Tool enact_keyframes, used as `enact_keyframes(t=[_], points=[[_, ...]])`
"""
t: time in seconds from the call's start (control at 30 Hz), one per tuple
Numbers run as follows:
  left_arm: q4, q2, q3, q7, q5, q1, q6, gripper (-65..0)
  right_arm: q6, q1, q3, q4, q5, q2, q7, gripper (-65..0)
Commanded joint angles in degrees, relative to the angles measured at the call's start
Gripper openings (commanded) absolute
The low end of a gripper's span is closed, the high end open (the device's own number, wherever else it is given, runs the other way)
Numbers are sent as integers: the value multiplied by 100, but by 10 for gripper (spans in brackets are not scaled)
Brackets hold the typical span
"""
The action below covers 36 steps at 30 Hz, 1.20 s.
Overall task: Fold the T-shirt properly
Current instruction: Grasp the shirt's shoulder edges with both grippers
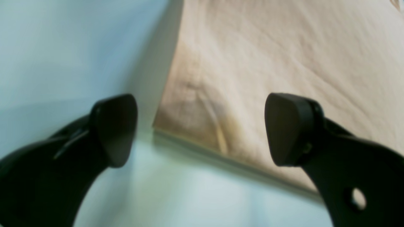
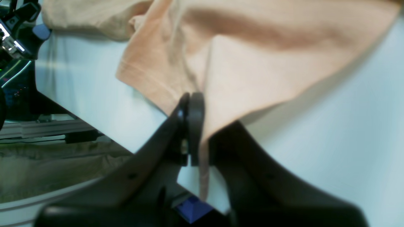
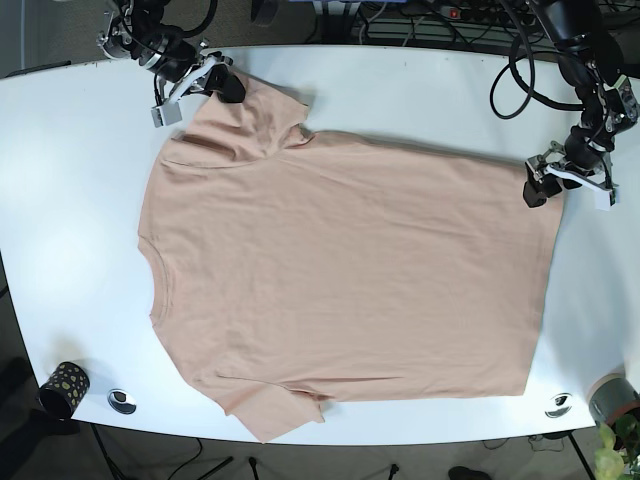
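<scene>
So the peach T-shirt is laid out mostly flat on the white tabletop, with the neckline toward the base view's left side and the hem over on the right. One sleeve sits at the bottom near the front edge, the other is up in the top-left corner.

That top-left sleeve is where the right hand is. From the right wrist view its fingers are pressed together on the sleeve fabric, pinching a fold of cloth right between them, and the sleeve tents up a bit from the grip. You can see the sleeve's stitched edge just left of the pinch, and the tabletop's edge behind it.

The left hand is over at the hem corner on the base view's right side. Its two black fingertips are spread wide apart with nothing between them. In the left wrist view the shirt's corner lies flat on the tabletop in the gap, one finger over bare tabletop, the other over cloth. Kinda blurry, so I can't tell if the tips are touching the surface.

Other stuff: a small dark speckled cup at the bottom-left corner, a little round thing just beside it, and another round thing near the bottom right.
</scene>
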Motion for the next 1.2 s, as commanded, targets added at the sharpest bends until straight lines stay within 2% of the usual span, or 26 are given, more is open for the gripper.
enact_keyframes(t=[0.0, 0.2, 0.47, 0.57, 0.83, 1.17], points=[[18, -44, 47, 102, -13, -26, -23, -146, 56, -16, 27, 103, 139, 59, 101, -650], [9, -44, 337, 111, -13, -43, -603, -292, 56, -16, 27, 103, 139, 59, 101, -650], [18, -44, 319, 102, -13, -8, -647, -518, 56, -16, 27, 112, 139, 59, 101, -650], [18, -44, 311, 93, -13, -8, -647, -574, 56, -16, 27, 182, 139, 59, 101, -650], [80, -44, 302, 111, -22, 10, -647, -642, 56, -34, 27, 437, 139, 59, 101, -650], [1425, -44, 302, 120, -39, 1047, -647, -646, 56, -491, 27, 1079, 139, 120, 101, -650]])
